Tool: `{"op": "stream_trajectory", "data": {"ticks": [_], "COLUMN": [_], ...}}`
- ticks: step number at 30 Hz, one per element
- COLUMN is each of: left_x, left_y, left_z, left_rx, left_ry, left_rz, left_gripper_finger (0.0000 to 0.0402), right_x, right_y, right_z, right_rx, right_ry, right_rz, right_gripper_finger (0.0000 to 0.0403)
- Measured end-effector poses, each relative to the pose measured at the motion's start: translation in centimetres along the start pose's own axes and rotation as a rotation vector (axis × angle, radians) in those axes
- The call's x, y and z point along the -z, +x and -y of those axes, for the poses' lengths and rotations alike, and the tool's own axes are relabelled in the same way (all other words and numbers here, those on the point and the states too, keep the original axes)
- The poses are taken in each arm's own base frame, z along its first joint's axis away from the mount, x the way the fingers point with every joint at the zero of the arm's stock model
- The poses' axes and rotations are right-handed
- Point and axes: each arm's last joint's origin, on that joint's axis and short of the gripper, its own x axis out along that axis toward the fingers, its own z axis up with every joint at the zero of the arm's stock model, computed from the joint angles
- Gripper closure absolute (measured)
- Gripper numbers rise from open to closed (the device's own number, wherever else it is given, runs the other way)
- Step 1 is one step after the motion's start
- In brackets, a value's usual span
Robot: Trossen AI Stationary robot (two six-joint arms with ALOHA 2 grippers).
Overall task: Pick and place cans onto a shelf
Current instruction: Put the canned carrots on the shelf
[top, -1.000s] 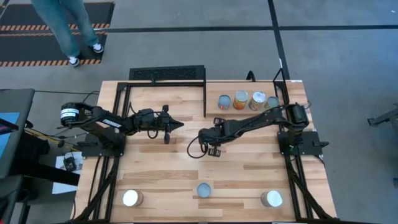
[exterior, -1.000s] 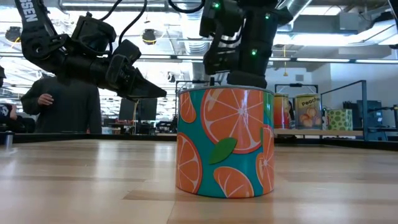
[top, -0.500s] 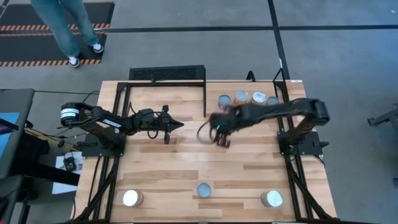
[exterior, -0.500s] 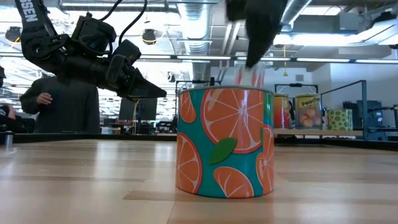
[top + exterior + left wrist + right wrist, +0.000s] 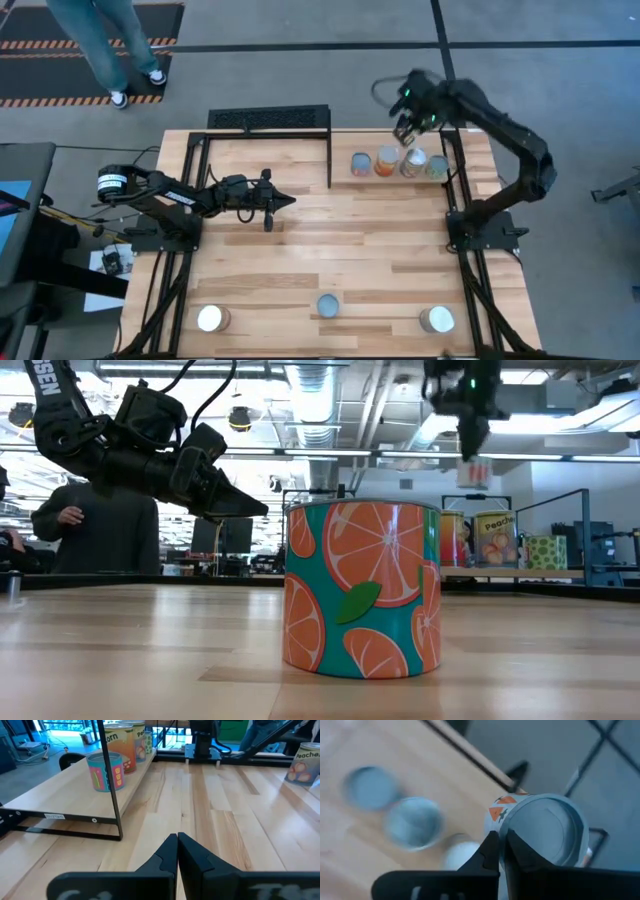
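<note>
The right pincer (image 5: pixel 408 128), fingers closed and gripping a can by its rim, hovers above four small round-topped cans (image 5: pixel 398 162) lined along the pale wooden bench's (image 5: pixel 300 250) far edge, while the closed left pincer (image 5: pixel 283 202) waits mid-bench.

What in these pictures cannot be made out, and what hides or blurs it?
- Low view: the orange-print can hides the table behind it.
- Right wrist view: motion blur smears the can tops; their labels are unreadable.
- High view: the right claw is too small to show whether it touches a can.
- Left wrist view: the peaches can is cut off.
</note>
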Motion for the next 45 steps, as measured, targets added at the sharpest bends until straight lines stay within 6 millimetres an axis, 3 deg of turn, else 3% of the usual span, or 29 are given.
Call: {"op": "stream_trajectory", "data": {"ticks": [3, 6, 13, 18, 26, 45], "left_x": [0.0, 0.0, 0.1, 0.2, 0.2, 0.2], "left_y": [0.0, 0.0, 0.0, 0.0, 0.0, 0.0], "left_z": [0.0, 0.0, 0.0, 0.0, 0.0, 0.0], "left_rx": [0.0, 0.0, 0.001, 0.001, 0.001, 0.001], "left_ry": [0.0, 0.0, -0.001, -0.003, -0.003, -0.007], "left_rz": [0.0, 0.0, -0.007, -0.021, -0.02, -0.019], "left_gripper_finger": [0.0401, 0.0401, 0.0401, 0.0401, 0.0401, 0.0401], "right_x": [-0.8, -1.3, -2.1, -1.3, 0.9, 2.7], "right_y": [2.5, 4.7, 8.8, 10.9, 12.6, 15.2], "right_z": [2.9, 4.4, 5.1, 5.4, 5.1, 5.2], "right_rx": [0.007, -0.004, -0.026, -0.021, -0.026, -0.027], "right_ry": [0.085, 0.137, 0.154, 0.176, 0.118, 0.122], "right_rz": [-0.076, -0.152, -0.262, -0.295, -0.308, -0.351], "right_gripper_finger": [0.0388, 0.0386, 0.0389, 0.0388, 0.0386, 0.0384]}}
